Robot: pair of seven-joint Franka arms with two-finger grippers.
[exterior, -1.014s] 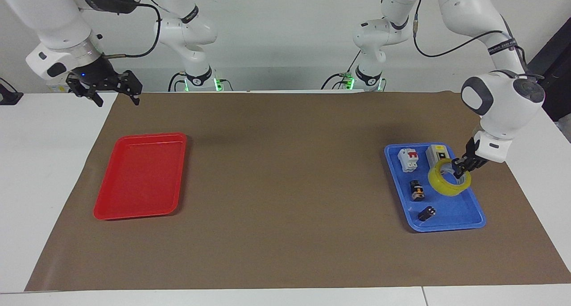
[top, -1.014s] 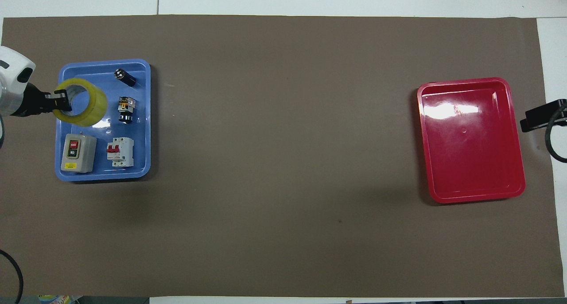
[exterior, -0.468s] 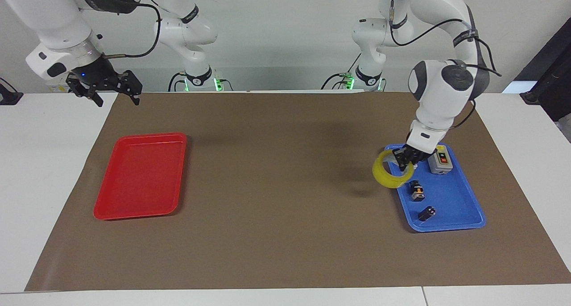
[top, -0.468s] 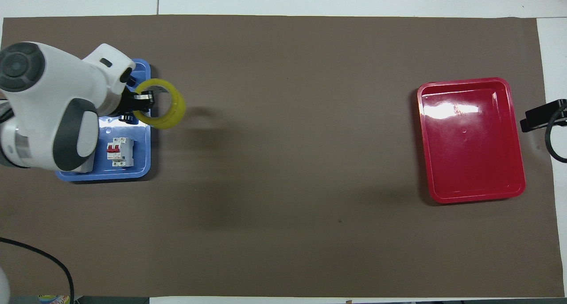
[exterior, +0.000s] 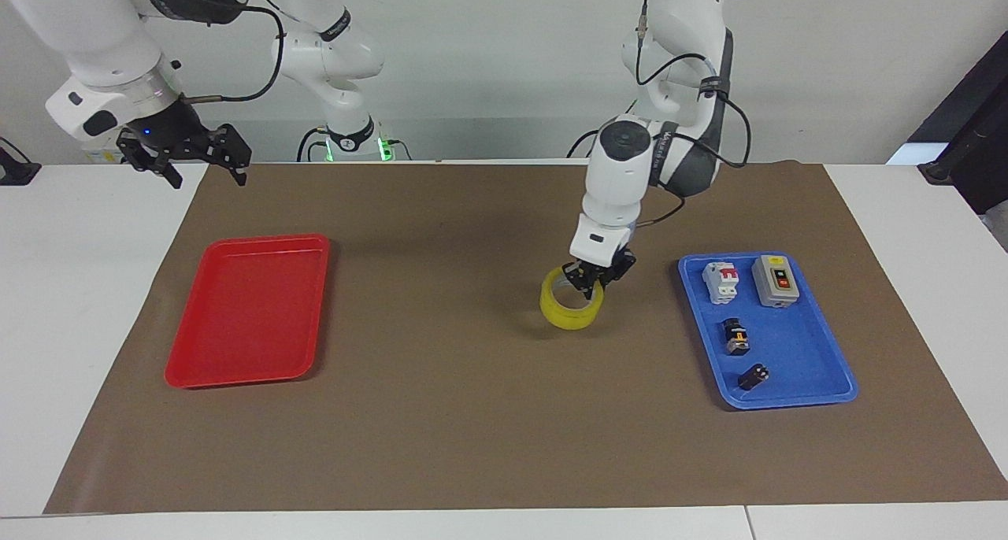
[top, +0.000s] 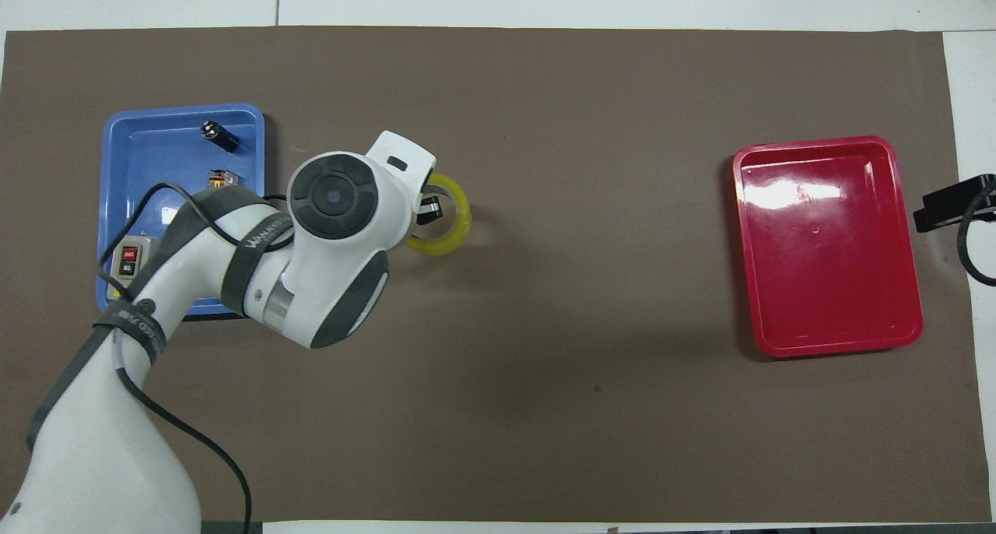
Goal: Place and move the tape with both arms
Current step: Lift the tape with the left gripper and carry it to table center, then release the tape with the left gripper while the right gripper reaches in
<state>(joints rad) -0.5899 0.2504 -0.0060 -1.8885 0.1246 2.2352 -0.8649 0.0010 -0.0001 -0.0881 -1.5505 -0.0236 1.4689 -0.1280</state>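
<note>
The yellow tape roll hangs low over the brown mat between the two trays, closer to the blue tray. It also shows in the overhead view, partly under the arm. My left gripper is shut on the roll's rim, one finger inside the ring. The roll does not touch the mat. My right gripper waits open and empty in the air over the mat's corner beside the red tray; only its tip shows in the overhead view.
The blue tray holds a white breaker with a red lever, a grey switch box and two small black parts. The red tray holds nothing. A brown mat covers the table.
My left arm has carried the tape out of the blue tray and toward the middle of the mat. The right arm has not moved.
</note>
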